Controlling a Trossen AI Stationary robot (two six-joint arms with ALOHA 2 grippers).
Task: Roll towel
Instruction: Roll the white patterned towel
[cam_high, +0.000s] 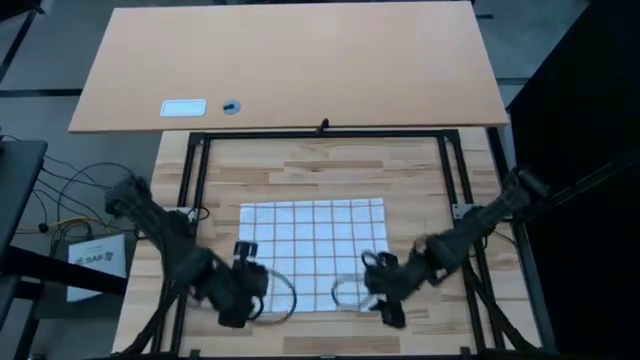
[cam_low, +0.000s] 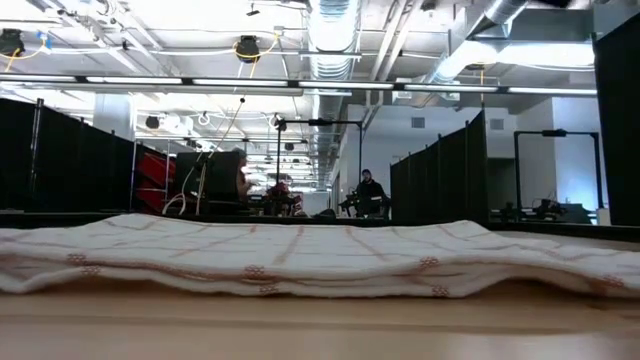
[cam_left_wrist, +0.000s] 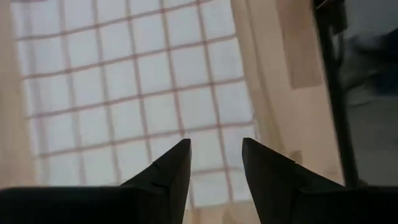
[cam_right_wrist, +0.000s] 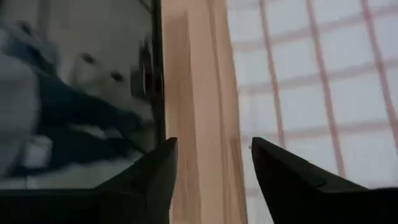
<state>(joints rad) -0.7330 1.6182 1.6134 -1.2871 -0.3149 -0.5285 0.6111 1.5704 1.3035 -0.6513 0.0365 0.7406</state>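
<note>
Beyond the table we look into a long hall with bright strip lights, silver ducts and black partition panels, where two people sit far back among equipment. Our wooden table (cam_high: 420, 170) has a black frame (cam_high: 195, 170) running round the work area, and a plain lighter board (cam_high: 300, 60) lies past its far edge, carrying a small white card (cam_high: 183, 108) and a little round dark thing (cam_high: 231, 106); we cannot read any writing on either. Off the table's left side a white sheet (cam_high: 97, 258) bears dark lettering that seems to read "SAB".

We see the towel (cam_high: 312, 252) spread flat in the middle of the wood, its brown-orange check lines square to the table. In the low view it lies in shallow folds along its near edge (cam_low: 300, 275), with bare wood in front of it. Bare wood also shows on the far side and on both flanks, up to the frame.

Our left gripper (cam_left_wrist: 216, 155) hangs over the towel's near left corner, fingers apart and holding nothing. Our right gripper (cam_right_wrist: 214, 152) hangs over the towel's near right edge, where cloth meets bare wood, jaws likewise apart and empty.
</note>
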